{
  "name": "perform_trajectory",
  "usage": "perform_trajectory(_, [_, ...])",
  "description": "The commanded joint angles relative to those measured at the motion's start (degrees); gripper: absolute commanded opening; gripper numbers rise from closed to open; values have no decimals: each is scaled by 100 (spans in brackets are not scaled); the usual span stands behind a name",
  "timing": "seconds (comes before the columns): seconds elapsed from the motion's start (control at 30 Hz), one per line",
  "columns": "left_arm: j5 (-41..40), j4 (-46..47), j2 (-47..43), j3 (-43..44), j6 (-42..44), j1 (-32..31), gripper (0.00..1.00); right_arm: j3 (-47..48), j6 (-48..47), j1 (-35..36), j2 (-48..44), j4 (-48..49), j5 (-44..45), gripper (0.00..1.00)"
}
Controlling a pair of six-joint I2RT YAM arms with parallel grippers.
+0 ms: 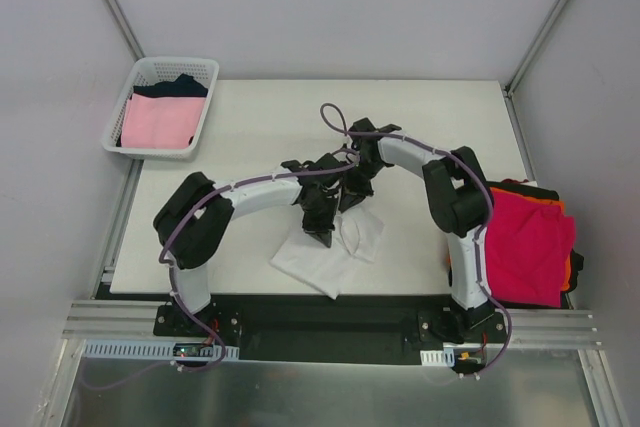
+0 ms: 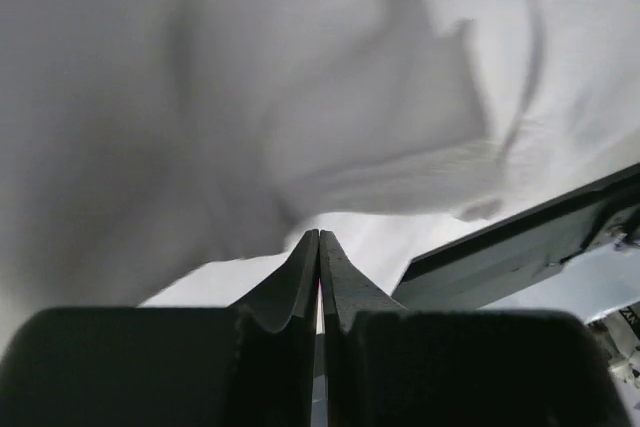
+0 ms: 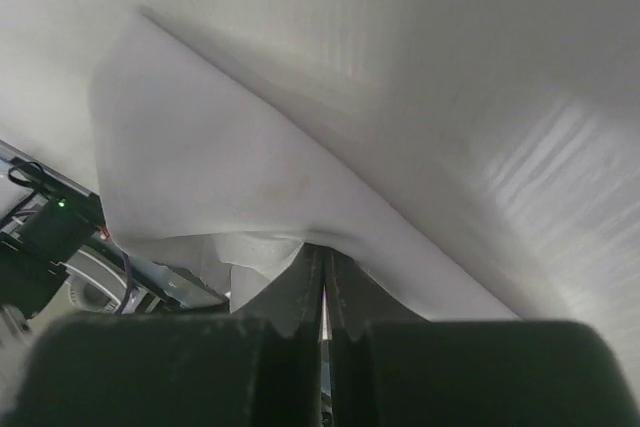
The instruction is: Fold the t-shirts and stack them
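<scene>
We are finding bare table (image 1: 440, 117) stretching across the far half and down the left side, giving room to pass. The left arm (image 1: 250, 192) and right arm (image 1: 455, 187) are meeting over the white t-shirt (image 1: 320, 262), closing off the middle. The magenta-topped stack (image 1: 525, 247) is filling the right edge. The basket (image 1: 148, 150) is sitting beyond the far-left corner.

The work area is enclosed by plain pale grey walls: a back wall (image 1: 330, 7), a left wall (image 1: 50, 147) and a right wall (image 1: 600, 97). Slanted metal frame posts (image 1: 108, 2) are noted at both far corners. A white rectangular counter (image 1: 440, 117) is set inside. An aluminium rail (image 1: 110, 319) is fitted along its near edge, with brushed metal sheeting (image 1: 330, 392) below. Lighting is even and diffuse; only soft shadows are observed.
</scene>
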Motion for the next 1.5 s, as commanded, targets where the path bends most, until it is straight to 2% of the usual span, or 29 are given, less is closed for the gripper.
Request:
perform_trajectory(0.0, [407,-34,389,959,123,-72,0,733,-163,-97,419,-208,-238,1])
perform_trajectory(0.23, [838,-139,1269,2499,43,-72,0,1657,-163,-439,1063,-208,-747,2])
perform_trajectory(0.27, [865,-166,1339,2605,43,-80,0,1667,-198,-500,1002,-208,-835,6])
perform_trajectory(0.3, [865,-209,1348,2745,43,-72,0,1632,-233,-527,923,-208,-871,17])
perform_trajectory(0.33, [856,-227,1348,2790,61,-72,0,1527,-259,-580,678,-226,-906,23])
perform_trajectory(0.4, [821,-271,1252,2773,87,-72,0,1343,-321,-668,379,-243,-994,25])
perform_trajectory(0.53, [707,-368,989,2571,175,-72,0,719,-426,-738,-404,-462,-985,22])
perform_trajectory(0.77, [180,-718,383,2097,553,7,0,-1249,-620,-730,-2012,-542,-600,24])
perform_trajectory(0.9, [-128,-1027,110,1825,623,471,0,-1839,-699,-730,-2872,-744,-326,55])
perform_trajectory(1.0, [-216,-1036,-180,1421,667,894,11,-2147,-725,-782,-3120,-780,-203,60])
perform_trajectory(1.03, [-295,-1036,-242,1332,720,1182,19,-2270,-717,-800,-3225,-771,-177,60])
perform_trajectory(1.17, [-479,-1036,-366,1112,1062,1668,40,-2569,-725,-905,-3218,-630,-185,61])
perform_trajectory(1.33, [-410,-1027,-225,1164,1361,1862,47,-2772,-726,-914,-3042,-385,-220,61])
perform_trajectory(1.37, [-383,-1027,-181,1182,1370,1862,49,-2789,-725,-914,-2955,-349,-212,64])
perform_trajectory(1.47, [-278,-1001,-128,1217,1318,1871,61,-2894,-664,-932,-2857,-165,-229,67])
